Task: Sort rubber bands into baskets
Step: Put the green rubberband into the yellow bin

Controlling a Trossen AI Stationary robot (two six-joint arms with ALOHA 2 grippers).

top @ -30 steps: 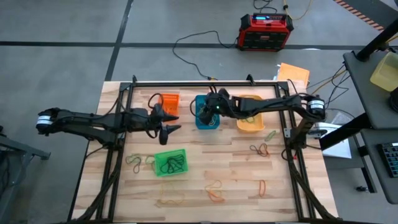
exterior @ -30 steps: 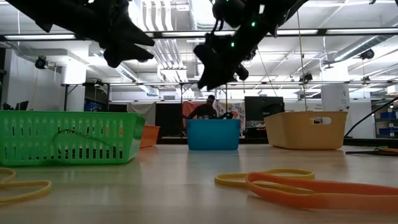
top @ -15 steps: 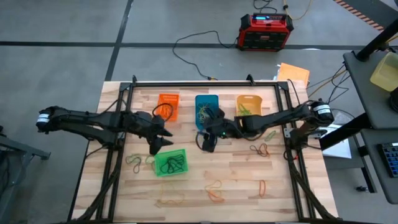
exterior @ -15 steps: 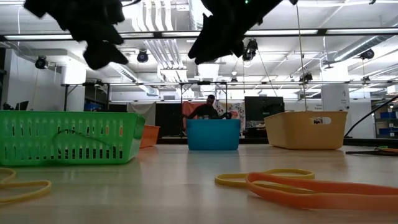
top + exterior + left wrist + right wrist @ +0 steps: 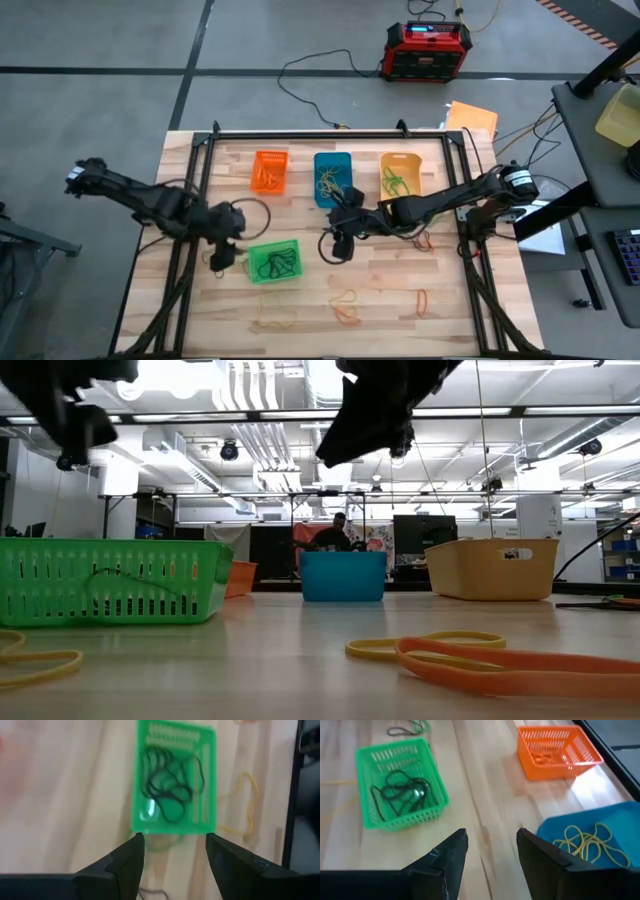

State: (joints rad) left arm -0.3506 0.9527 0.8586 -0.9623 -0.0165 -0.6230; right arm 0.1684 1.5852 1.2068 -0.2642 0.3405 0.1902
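Pale wooden tabletop (image 5: 380, 290) is strewn with loose thin rubber bands (image 5: 345, 305) near the bright green plastic basket (image 5: 274, 261) — the open, empty left gripper (image 5: 217, 262) is best lowered squarely over one band, while the open, empty right gripper (image 5: 337, 249) hovers mid-table.

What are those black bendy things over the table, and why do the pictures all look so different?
They are two robot arms, each ending in a two-finger tool for picking things up. One picture looks straight down from above. One sits level with the tabletop. Two come from little cameras on the arms' wrists.

The table holds four baskets: orange basket, blue basket, yellow-orange basket and green basket. Rubber bands lie loose on the wood, and some are already sorted into baskets.

The left tool hangs beside the green basket. The right tool hangs over bare wood near the middle. Both are open and hold nothing.
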